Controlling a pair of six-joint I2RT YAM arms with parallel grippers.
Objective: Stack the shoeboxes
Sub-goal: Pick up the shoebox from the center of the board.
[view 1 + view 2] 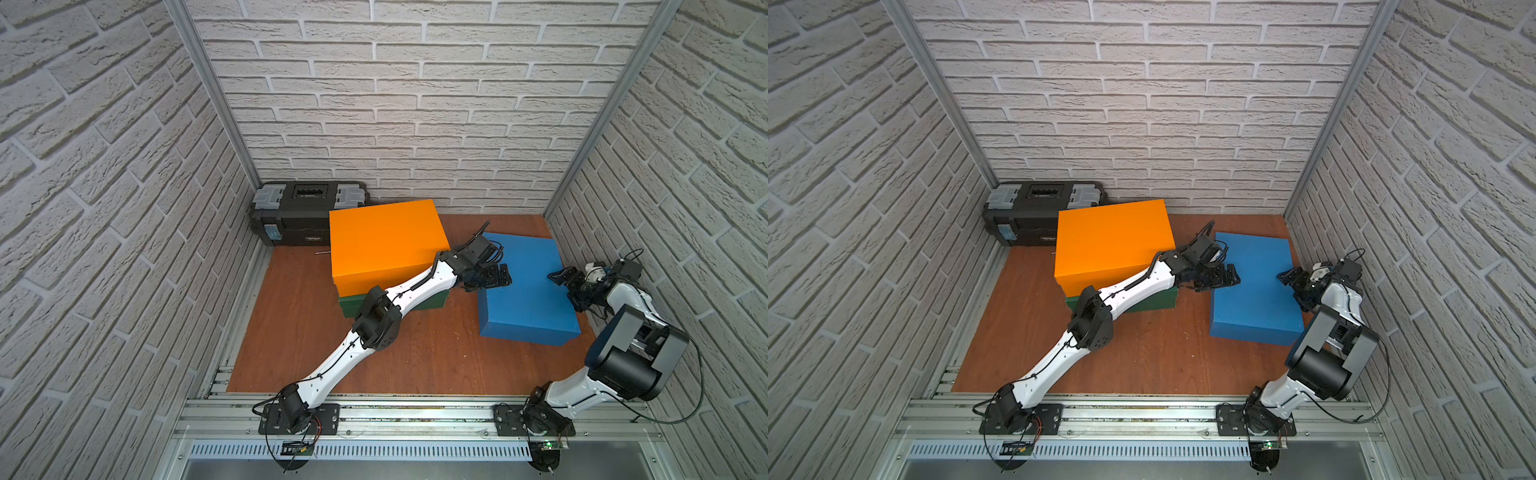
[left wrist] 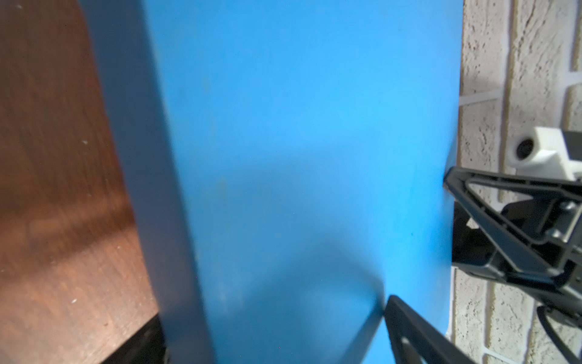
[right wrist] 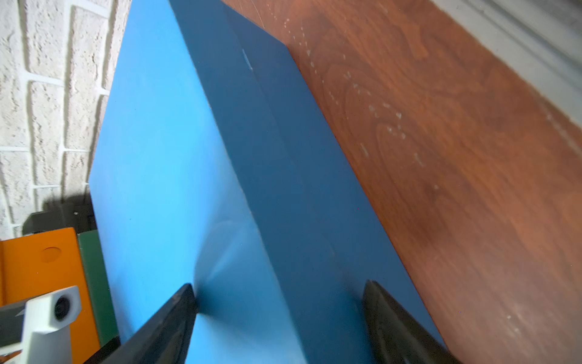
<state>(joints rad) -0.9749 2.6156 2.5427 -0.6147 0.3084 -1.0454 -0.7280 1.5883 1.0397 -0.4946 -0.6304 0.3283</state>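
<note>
- Right of the stack on the desk, the blue box sat alone; the orange box was already on the green box, in front of the toolbox.
- Left gripper was at the blue box's near-stack edge, jaws spread wide, clamping nothing.
- Right gripper was at the opposite edge, with one finger on the lid and the other against the side wall. Couldn't tell if it had bitten yet.
- Handling guess: matte cardboard, probably light and hollow, with fair friction. Panels would flex or dent under a hard pinch.
- Too wide for one gripper, so it needed a two-arm hold on opposite edges.
- The lid looked separate. Holding the lid alone risked pulling it off, so the grip should include the wall below it and keep the box level.
</note>
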